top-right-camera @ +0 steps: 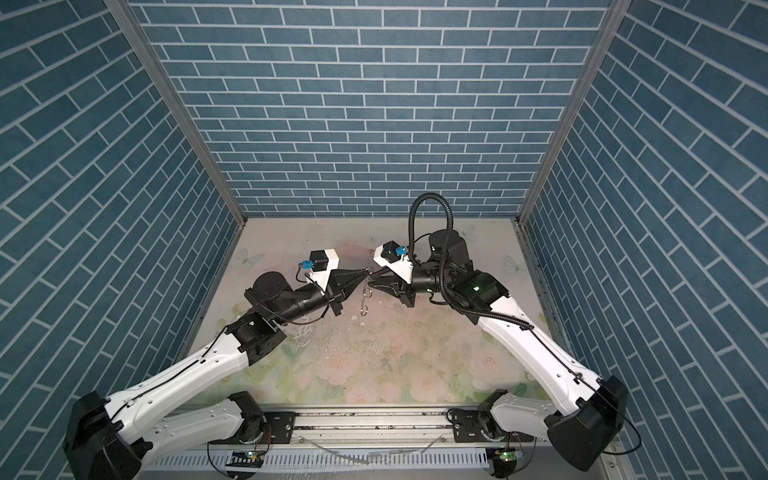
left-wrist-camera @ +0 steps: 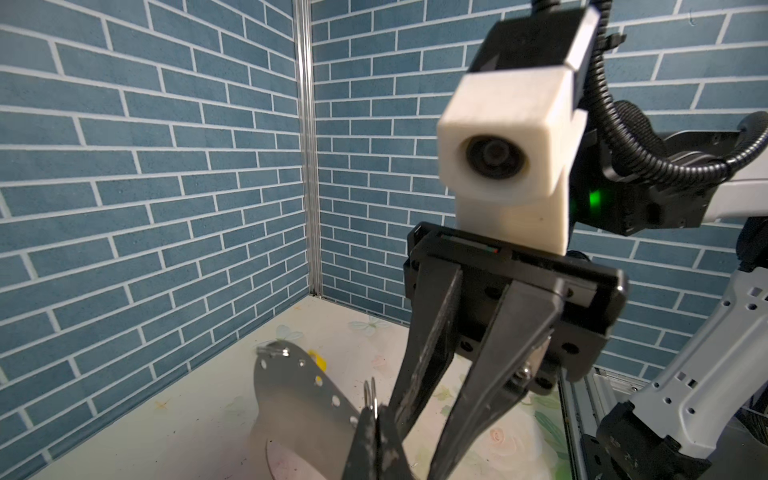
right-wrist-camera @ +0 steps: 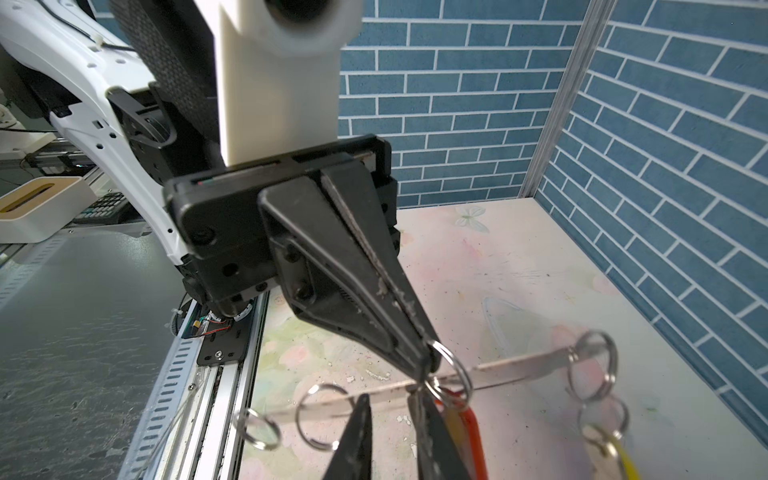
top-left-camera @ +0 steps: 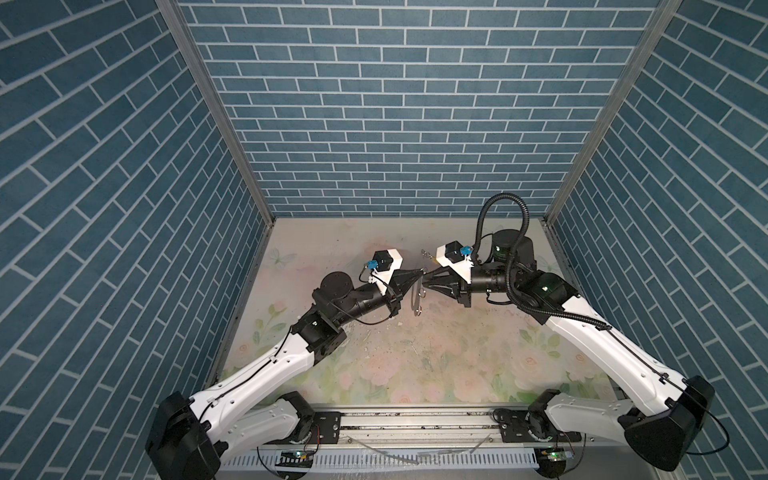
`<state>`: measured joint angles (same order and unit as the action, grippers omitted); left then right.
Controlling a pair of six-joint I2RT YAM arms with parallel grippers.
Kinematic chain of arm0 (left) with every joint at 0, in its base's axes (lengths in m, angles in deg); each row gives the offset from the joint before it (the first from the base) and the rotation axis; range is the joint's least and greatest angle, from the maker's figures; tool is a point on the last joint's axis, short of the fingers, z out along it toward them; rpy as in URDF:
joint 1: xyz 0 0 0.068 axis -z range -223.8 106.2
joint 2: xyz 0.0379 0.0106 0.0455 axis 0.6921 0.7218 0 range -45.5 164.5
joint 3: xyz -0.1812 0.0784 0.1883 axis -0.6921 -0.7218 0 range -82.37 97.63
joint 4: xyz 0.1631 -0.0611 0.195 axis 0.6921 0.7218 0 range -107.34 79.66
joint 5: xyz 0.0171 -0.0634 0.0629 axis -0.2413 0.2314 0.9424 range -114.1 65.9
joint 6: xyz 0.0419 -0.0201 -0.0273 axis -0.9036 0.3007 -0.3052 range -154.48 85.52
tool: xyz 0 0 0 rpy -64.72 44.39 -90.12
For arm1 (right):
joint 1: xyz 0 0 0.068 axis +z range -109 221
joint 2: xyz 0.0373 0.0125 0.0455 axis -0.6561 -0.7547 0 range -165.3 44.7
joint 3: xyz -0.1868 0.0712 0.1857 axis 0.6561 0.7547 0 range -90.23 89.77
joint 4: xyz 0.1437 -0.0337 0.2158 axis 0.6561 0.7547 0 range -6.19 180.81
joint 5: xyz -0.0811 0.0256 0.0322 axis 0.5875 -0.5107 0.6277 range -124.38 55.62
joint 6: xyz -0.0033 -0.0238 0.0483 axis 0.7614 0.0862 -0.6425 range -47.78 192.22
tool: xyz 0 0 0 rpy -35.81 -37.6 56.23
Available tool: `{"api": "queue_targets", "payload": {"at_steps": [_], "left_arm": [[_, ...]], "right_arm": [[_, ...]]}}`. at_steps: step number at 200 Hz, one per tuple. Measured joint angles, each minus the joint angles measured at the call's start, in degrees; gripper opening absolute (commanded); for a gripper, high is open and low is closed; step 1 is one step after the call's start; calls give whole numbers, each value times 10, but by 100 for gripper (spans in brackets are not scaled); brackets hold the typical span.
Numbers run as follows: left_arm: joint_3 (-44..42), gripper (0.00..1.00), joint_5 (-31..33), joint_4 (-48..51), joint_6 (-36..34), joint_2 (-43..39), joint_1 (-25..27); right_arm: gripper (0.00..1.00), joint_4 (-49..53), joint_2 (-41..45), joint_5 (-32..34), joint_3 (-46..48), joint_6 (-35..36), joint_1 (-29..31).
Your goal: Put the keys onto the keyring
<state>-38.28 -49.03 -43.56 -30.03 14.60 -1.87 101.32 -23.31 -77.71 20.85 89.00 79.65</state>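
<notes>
The left forearm is angled inward, and the left gripper (right-wrist-camera: pixel 428 360) is pressed shut on a silver ring (right-wrist-camera: pixel 466 374) of the keyring (left-wrist-camera: pixel 299 411), held hanging clear of the table (top-left-camera: pixel 374 365) (a mere sliver in both top views). The red tag (right-wrist-camera: pixel 473 424) is shown only by the right wrist view, apparently just below that ring; the yellow tag (right-wrist-camera: pixel 625 461) hangs farther along. The right gripper (left-wrist-camera: pixel 417 451) is parted, nothing pinched, its forearm angled inward too.
</notes>
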Motion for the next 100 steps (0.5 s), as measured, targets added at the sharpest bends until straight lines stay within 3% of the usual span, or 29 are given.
{"api": "queue_targets", "payload": {"at_steps": [45,100], "left_arm": [[0,0,-38,-2,-9,4,-5],[0,0,-130,-49,6,31,-37]], "right_arm": [[22,-2,44,37,0,-4,-7],[17,-6,52,48,1,-15,-19]]}}
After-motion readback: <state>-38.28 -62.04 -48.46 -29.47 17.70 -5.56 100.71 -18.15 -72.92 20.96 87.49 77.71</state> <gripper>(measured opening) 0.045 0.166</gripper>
